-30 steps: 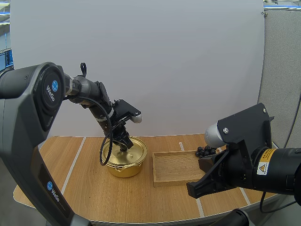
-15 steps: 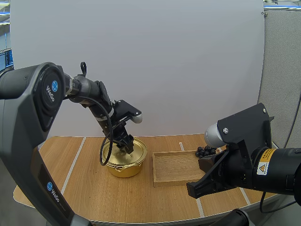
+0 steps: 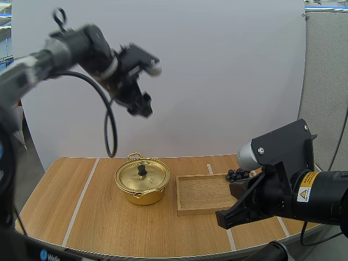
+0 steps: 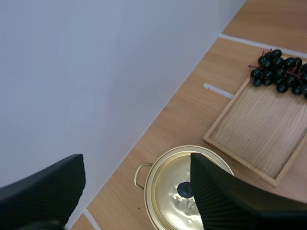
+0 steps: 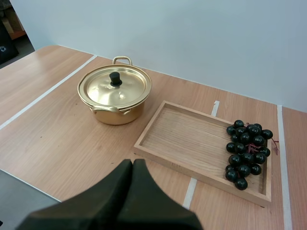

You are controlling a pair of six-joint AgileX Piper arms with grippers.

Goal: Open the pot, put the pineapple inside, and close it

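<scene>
The round golden metal pot (image 3: 142, 194), black-knobbed lid (image 3: 153, 175) on, sits well below my left gripper (image 3: 140, 109), whose jaws stand wide, while the right gripper (image 5: 132, 179) has its jaws pressed together.

Your right arm (image 3: 283, 174) is black and angular, with a pale grey cap (image 3: 247, 156), bright screws (image 3: 261, 150) and a yellow warning label (image 3: 303, 194) at its 4 o'clock. Your left arm (image 3: 81, 42) is dark grey; the left tool (image 3: 140, 110) has black ribbed fingers (image 4: 225, 201).

Glossy metal pot (image 5: 114, 93), wooden tray (image 5: 192, 141)
</scene>
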